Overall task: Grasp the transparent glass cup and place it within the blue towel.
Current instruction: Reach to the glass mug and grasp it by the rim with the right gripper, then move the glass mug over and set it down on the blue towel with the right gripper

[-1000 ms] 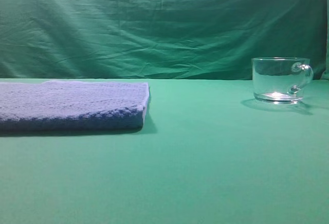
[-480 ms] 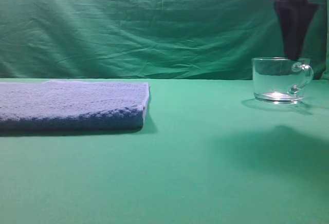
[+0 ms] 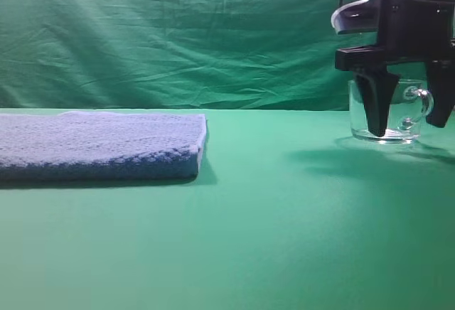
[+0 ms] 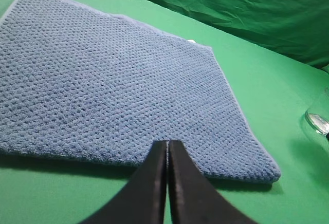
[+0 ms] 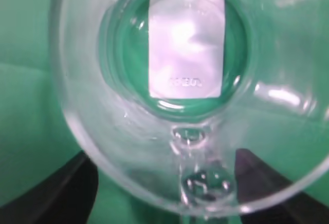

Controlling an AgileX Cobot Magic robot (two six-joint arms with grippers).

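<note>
Cup [image 3: 387, 109] is standing upright on the green table [image 3: 284, 239] at the far right, well apart from the towel [image 3: 99, 145], which is lying flat on the left. A second ago nothing was near the glass; now the right gripper [image 3: 411, 121] is hanging over it, its two dark fingers [image 3: 377, 104] pointing down and spread, one at the cup's left wall and the other out past the handle [image 3: 421, 107]. In the right wrist view the cup [image 5: 190, 95] is filling the frame from above, with fingertips [image 5: 56, 193] showing at either side below the rim, so the jaws are bracketing the handle side without yet pinching glass. I judge the grasp is just beginning; lifting and carrying to the towel are all still to come. The left gripper [image 4: 168, 147] is waiting above the towel's [image 4: 118, 80] near edge, fingers pressed together and empty.
</note>
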